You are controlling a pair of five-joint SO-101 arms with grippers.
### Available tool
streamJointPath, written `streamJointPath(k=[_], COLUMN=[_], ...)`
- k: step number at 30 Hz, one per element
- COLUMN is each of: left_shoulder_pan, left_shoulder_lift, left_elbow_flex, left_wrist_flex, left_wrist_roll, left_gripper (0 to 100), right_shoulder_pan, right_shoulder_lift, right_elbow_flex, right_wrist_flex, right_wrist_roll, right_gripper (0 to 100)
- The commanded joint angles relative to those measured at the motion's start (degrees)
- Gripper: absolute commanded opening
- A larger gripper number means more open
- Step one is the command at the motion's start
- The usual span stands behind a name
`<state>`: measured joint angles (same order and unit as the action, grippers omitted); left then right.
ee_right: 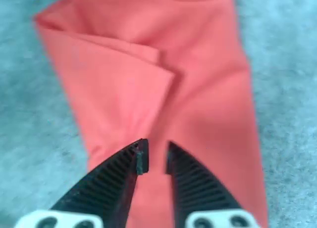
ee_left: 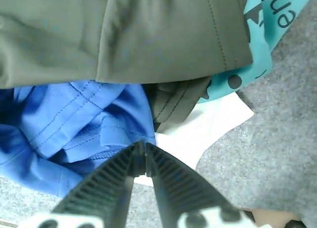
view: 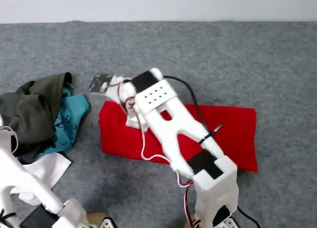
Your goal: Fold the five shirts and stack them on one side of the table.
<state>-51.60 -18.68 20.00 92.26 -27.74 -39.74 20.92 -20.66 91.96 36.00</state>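
At the table's (view: 223, 55) near left, your left pincer (ee_left: 145, 151) was clenched on nothing above an unfolded heap: blue shirt (ee_left: 74, 124), white shirt (view: 47, 168), olive shirt (view: 29, 109), teal shirt (view: 69, 119). Farther in, your right pincer (ee_right: 154, 154) hung slightly parted over the partly folded red shirt (view: 233, 129). I judged that no stack had been started. The teal shirt's print was cut off and could not be read.

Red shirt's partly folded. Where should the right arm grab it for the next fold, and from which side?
Take the loose corner of the top flap on the red shirt. It lies doubled over the layer below, its edge free, so a pinch there should lift one layer. Bring the right gripper down from above, fingers straddling that edge.
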Motion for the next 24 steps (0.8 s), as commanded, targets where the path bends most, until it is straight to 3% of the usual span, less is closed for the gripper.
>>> streamJointPath(k=[1,6,11,24], left_shoulder_pan=[0.26,0.26,0.26,3.78], left_shoulder_lift=[-1.93,-2.11,-1.93,-1.67], left_elbow_flex=[-0.22,-0.22,-0.22,-0.13], left_wrist_flex=[-1.23,-1.67,-1.67,-2.37], left_wrist_roll=[-0.35,-0.35,-0.44,-0.26], left_gripper=[1,1,1,1], right_shoulder_pan=[-2.68,-1.10,2.15,2.24], right_shoulder_lift=[-0.57,-0.22,-0.31,3.47], right_elbow_flex=[-3.08,-2.55,1.67,9.05], right_wrist_flex=[5.32,10.77,10.77,8.92], right_wrist_roll=[0.18,0.18,0.18,0.35], right_gripper=[1.3,1.3,1.3,1.3])
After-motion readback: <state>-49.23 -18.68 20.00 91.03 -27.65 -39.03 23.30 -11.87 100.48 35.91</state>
